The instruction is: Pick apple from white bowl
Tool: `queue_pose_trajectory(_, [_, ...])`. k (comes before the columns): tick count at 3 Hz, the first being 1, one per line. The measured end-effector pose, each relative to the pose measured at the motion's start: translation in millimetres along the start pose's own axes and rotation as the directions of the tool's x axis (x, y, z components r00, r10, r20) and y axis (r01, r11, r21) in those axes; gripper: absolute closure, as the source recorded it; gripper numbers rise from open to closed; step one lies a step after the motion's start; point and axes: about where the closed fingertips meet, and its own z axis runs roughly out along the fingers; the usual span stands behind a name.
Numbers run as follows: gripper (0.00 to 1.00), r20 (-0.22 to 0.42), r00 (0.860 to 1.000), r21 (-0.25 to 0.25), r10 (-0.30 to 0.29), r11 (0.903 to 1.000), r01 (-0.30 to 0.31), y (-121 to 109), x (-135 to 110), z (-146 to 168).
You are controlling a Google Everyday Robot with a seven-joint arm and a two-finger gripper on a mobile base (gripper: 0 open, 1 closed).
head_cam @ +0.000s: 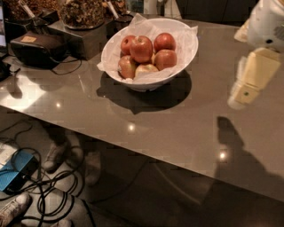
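The white bowl (pixel 184 62) stands on the grey table at the back middle, lined with crinkled white paper. It holds several apples. The deep-red apple (pixel 141 48) lies on top near the bowl's middle, with other red apples beside it and paler ones toward the front. My gripper (pixel 239 97) hangs above the table at the right edge of the view, well to the right of the bowl and apart from it. It is cream coloured and holds nothing that I can see.
A black device (pixel 33 48) with a cable lies at the table's left. Containers of snacks (pixel 82 13) stand behind the bowl at the back left. The table's front edge (pixel 133 148) runs diagonally. Cables (pixel 53 195) and a blue box (pixel 11 177) lie on the floor.
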Motion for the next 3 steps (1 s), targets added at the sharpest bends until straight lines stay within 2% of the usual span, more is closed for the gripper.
queue_pose_trajectory(1, [0.0,0.003,0.998,0.006,-0.055,0.9985,0.055,-17.4,-36.2,-4.5])
queue_pose_trajectory(2, [0.0,0.02,0.998,0.024,-0.063,0.9977,0.063,-21.3,-44.2,-5.8])
queue_pose_trajectory(3, [0.0,0.056,0.998,0.034,-0.033,0.9989,0.031,-31.8,-64.1,-7.0])
